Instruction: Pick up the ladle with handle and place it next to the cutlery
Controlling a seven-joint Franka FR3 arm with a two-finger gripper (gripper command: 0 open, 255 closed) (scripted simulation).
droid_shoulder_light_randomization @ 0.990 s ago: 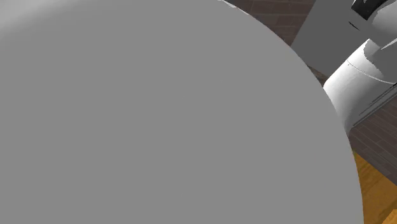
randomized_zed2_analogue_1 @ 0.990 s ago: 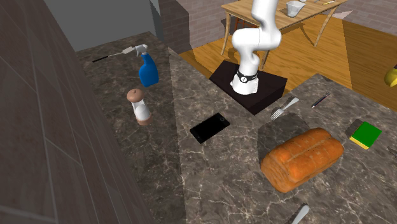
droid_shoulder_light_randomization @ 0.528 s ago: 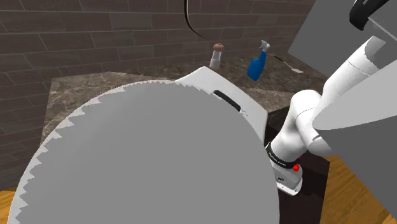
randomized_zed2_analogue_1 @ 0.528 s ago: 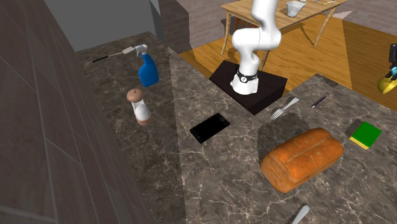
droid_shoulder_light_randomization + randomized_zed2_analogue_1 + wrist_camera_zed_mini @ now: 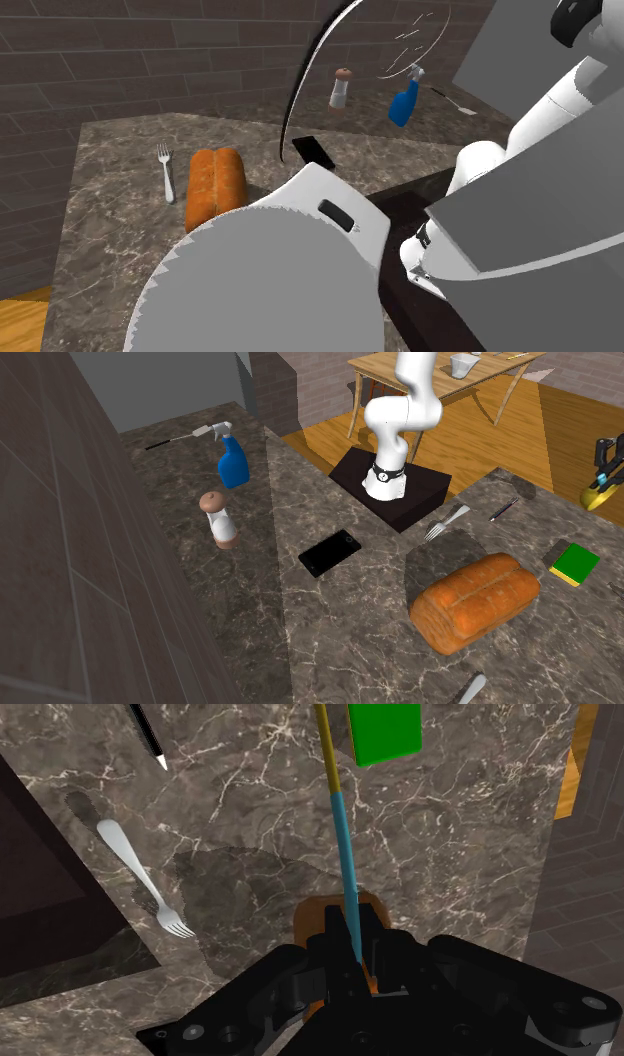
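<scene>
Reading the second exterior view from its left, you have a spray bottle (image 5: 233, 460), a mill (image 5: 217, 518) and a black phone (image 5: 330, 552), all well apart from the job. At mid-bench (image 5: 330, 642) lies the fork (image 5: 447, 522), the cutlery you are to land beside, with a dark pen (image 5: 504, 509) near it, then a loaf (image 5: 475, 602) and a green block (image 5: 575, 564). At the right edge the gripper (image 5: 607, 452) hangs in the air carrying the ladle (image 5: 597, 495), its yellow end showing below. In the wrist view the jaws are closed tight on the handle (image 5: 343, 844), blue near the grip and yellow farther out. Judgement: expect a long, thin, stiff, light thing with a smooth, likely slippery shaft. Gripped at one end it may pivot, so move gently. Hard to make out: the ladle's bowl is cut by the frame edge, a grey saw-edged shape (image 5: 270, 280) hides the near bench in the shoulder view, and a pale utensil (image 5: 470, 687) is cut off.
</scene>
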